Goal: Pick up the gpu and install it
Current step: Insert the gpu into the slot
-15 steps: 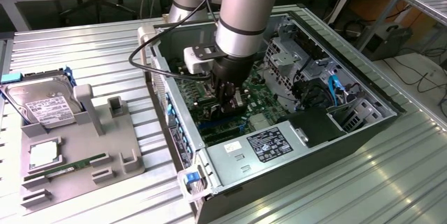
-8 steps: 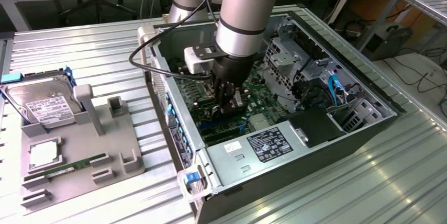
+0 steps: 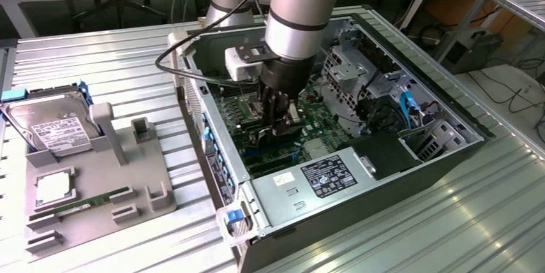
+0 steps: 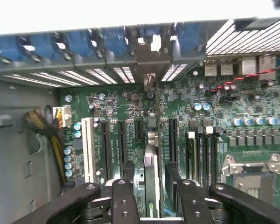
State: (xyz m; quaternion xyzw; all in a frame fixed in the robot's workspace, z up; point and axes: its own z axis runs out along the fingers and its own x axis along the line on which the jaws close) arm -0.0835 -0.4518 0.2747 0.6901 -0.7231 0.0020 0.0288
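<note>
Here, in the wrist view, the fingers (image 4: 151,196) stand spread, one on each side of the gpu (image 4: 150,175), which stands on edge in a slot of the motherboard (image 4: 210,121); a narrow gap shows between each finger and the card, so it is not pinched. The card's silver bracket (image 4: 150,53) reaches the rear wall of the case (image 4: 28,140), among the blue slot latches (image 4: 102,39). Free slots (image 4: 121,140) lie beside the card on one side, memory sockets (image 4: 200,154) and the CPU socket (image 4: 252,175) on the other. A bundle of cables (image 4: 42,126) hangs near the board's edge.

In the exterior view, nearest the camera, the case (image 3: 425,177) lies on its side, open upward, on the ribbed metal surface (image 3: 477,222). The power supply (image 3: 328,177) fills its near end. The arm (image 3: 298,24) descends into the middle of the opening, the gripper (image 3: 284,126) low over the motherboard (image 3: 247,110), with room on both sides to the walls. Drive cages (image 3: 358,75) occupy the far side.

Toward the exterior view's left, a grey tray (image 3: 111,177) holds a hard drive (image 3: 51,126), a CPU (image 3: 53,187) and a RAM stick (image 3: 81,203).
</note>
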